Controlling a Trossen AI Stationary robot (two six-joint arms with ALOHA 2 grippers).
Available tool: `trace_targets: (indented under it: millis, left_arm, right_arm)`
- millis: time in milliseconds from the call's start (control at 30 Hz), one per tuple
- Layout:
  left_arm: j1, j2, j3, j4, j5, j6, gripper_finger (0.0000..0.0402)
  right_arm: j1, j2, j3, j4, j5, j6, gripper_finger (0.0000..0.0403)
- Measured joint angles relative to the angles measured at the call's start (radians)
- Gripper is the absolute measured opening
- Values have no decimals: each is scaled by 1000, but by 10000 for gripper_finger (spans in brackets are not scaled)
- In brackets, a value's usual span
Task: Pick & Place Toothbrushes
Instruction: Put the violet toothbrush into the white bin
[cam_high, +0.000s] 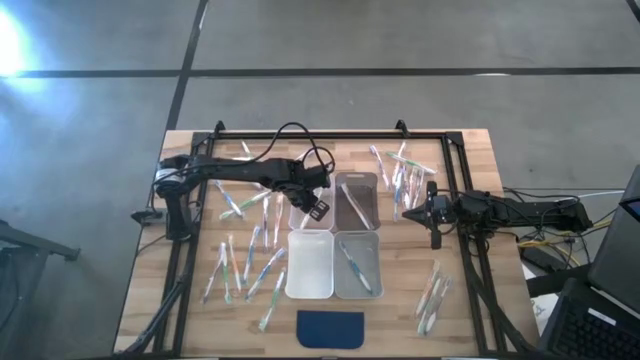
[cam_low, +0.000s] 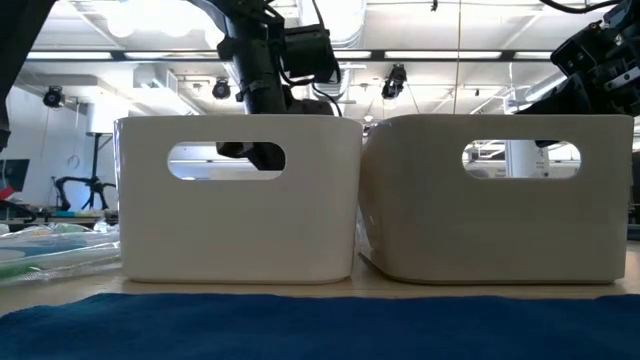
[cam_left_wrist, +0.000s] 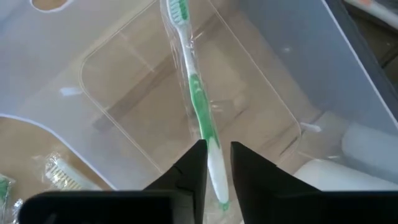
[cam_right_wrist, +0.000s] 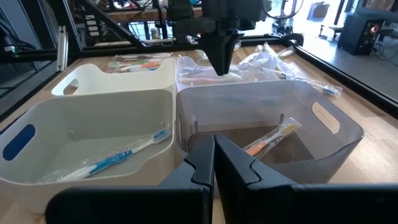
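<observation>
Four rectangular plastic bins (cam_high: 333, 236) sit in a two-by-two block at the middle of the wooden slatted table (cam_high: 480, 160), two of them clear grey and two milky white. The left gripper (cam_high: 316, 206) hangs over the far-left bin (cam_high: 311, 205), and in the left wrist view its two dark fingers (cam_left_wrist: 194, 167) stand slightly apart with the white-and-green wrapped toothbrush (cam_left_wrist: 198, 106) between them; the brush hangs head-away over the clear bin floor, and whether the fingers press on it or have let it loose I cannot tell. The far-right grey bin (cam_high: 357, 200) holds one orange-handled toothbrush (cam_right_wrist: 272, 139), and the near-right bin (cam_high: 356, 264) holds one blue-handled toothbrush (cam_right_wrist: 118, 159); the near-left white bin (cam_high: 309, 265) shows nothing inside from above. The right gripper (cam_high: 433, 215) waits just beside the block on the right, its fingers pressed together on nothing. The remaining loose toothbrushes (cam_high: 248, 262) lie in three scatters: roughly a dozen or more on the left half of the table (too small and overlapping for an exact count), a handful (cam_high: 400, 178) beyond the right gripper, and about four (cam_high: 432, 295) near the front right. One dark blue flat pad (cam_high: 331, 328) lies at the front edge, below the bins.
</observation>
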Motion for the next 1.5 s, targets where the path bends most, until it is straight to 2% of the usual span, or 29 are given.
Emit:
trace_targets:
  millis: [300, 433, 700, 867, 1167, 1400, 1500]
  left_arm:
    - [2, -2, 18, -23, 33, 103, 112]
    - [4, -2, 71, -118, 82, 199, 115]
    - [0, -23, 157, -325, 71, 240, 115]
    - [-13, -100, 150, -371, -13, 222, 115]
    - [-84, -247, 150, -397, -245, 122, 115]
    - [-124, -321, 148, -434, -346, 84, 115]
    - [-136, -348, 148, -466, -446, 20, 115]
  right_arm:
    - [0, 0, 0, 0, 0, 4, 8]
    - [0, 0, 0, 0, 0, 0, 8]
    - [0, 0, 0, 0, 0, 4, 8]
    - [0, 0, 0, 0, 0, 0, 8]
    - [0, 0, 0, 0, 0, 3, 8]
    - [0, 0, 0, 0, 0, 1, 8]
    - [0, 0, 0, 0, 0, 1, 8]
